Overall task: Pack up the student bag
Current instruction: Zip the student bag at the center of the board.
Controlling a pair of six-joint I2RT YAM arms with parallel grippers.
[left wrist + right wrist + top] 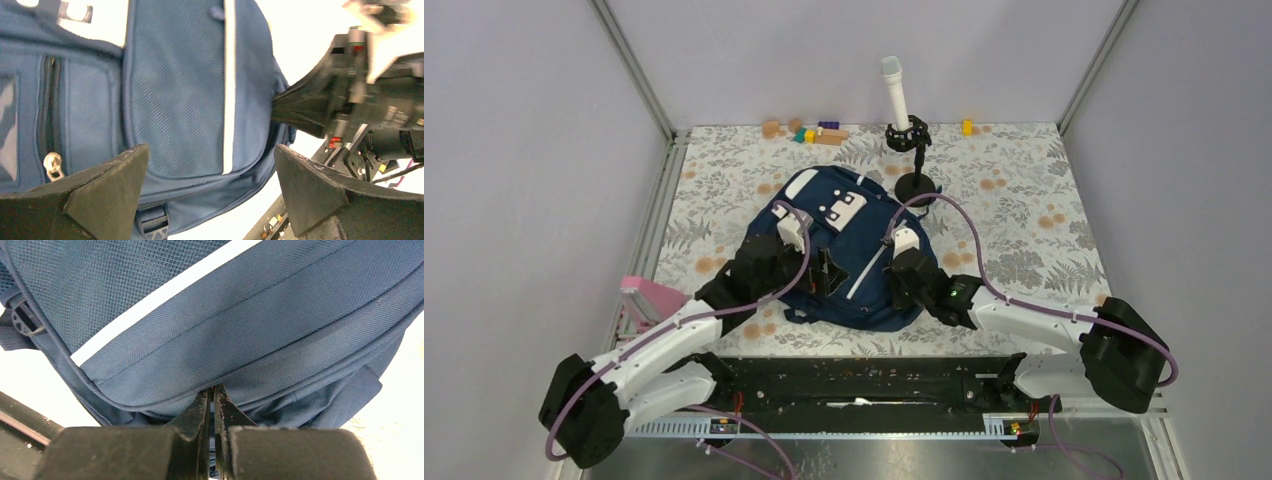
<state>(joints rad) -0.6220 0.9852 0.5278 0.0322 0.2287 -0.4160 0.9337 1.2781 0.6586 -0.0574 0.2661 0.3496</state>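
right hand [214, 391] pinching student bag [250, 315] edge, left hand [211, 148] spread wide over it

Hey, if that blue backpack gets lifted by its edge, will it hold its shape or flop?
Probably flops: the student bag is soft woven fabric lying flat, and its edge puckers where the right gripper pinches it. It looks slack, so likely light for its size. The weave should grip rather than slip.
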